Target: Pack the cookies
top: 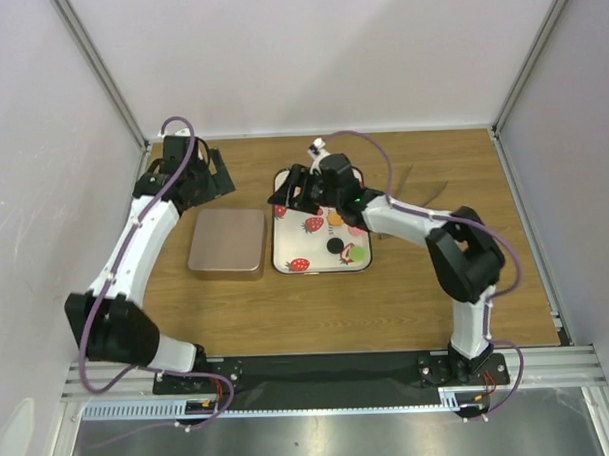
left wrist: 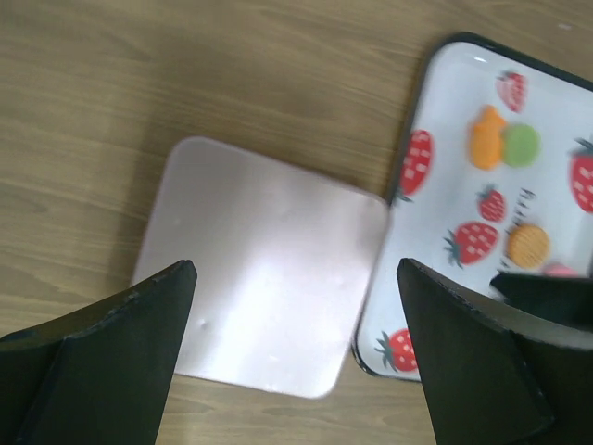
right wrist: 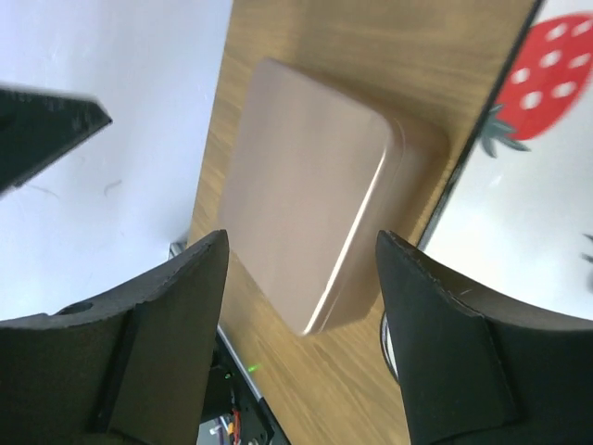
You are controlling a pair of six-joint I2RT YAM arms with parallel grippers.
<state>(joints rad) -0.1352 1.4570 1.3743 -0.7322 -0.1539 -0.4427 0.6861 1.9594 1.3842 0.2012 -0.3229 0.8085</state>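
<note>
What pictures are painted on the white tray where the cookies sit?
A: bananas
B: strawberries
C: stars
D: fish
B: red strawberries with green leaves are printed all over the white tray, around the cookies.

Even, bright light; soft shadows on the wooden worktop [top: 387, 295]. Glare washes the square rose-gold metal tin [left wrist: 269, 278]; left wrist view perhaps motion-blurred.
</note>
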